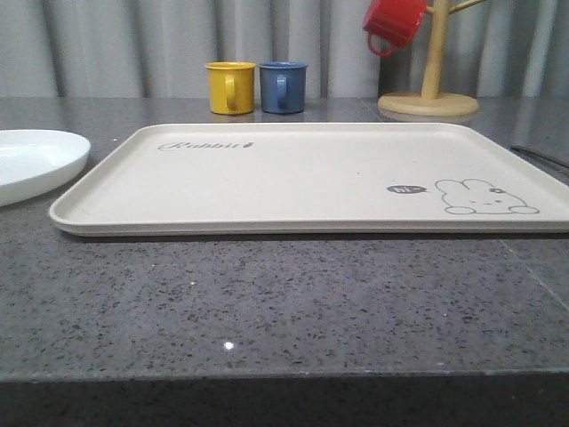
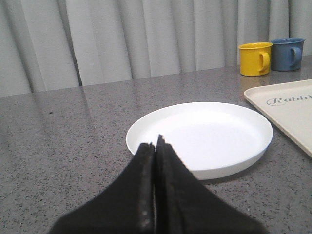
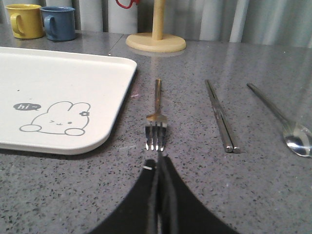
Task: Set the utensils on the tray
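Front view: grey speckled stone table [image 1: 267, 302] carries the tray [image 1: 293, 182], cream, flat, rectangular, rounded corners, low raised rim. "Rabbit" lettering at its far left, line-drawn rabbit with a small "hi~" bubble at its near right. Nothing lies on it.

Plate [image 2: 200, 136]: round, shallow, plain white, on the table just left of the tray, not touching it.

Behind the tray: wooden mug stand [image 1: 429, 89] with a red mug [image 1: 393, 22] hanging from it; yellow mug [image 1: 230, 87] and blue mug [image 1: 283, 86] side by side.

Cutlery, right wrist view, on the table right of the tray, all slim silver metal, lying roughly parallel and apart: chopsticks [image 3: 220, 116] as a close pair; spoon [image 3: 285, 124], bowl toward the camera; fork [image 3: 156, 117], four tines toward the camera, nearest the tray edge.

Left hand [image 2: 155, 146]: black fingers pressed together, holding nothing, at the plate's near rim.

Right hand [image 3: 158, 168]: fingers together, empty, tips just short of the fork tines.
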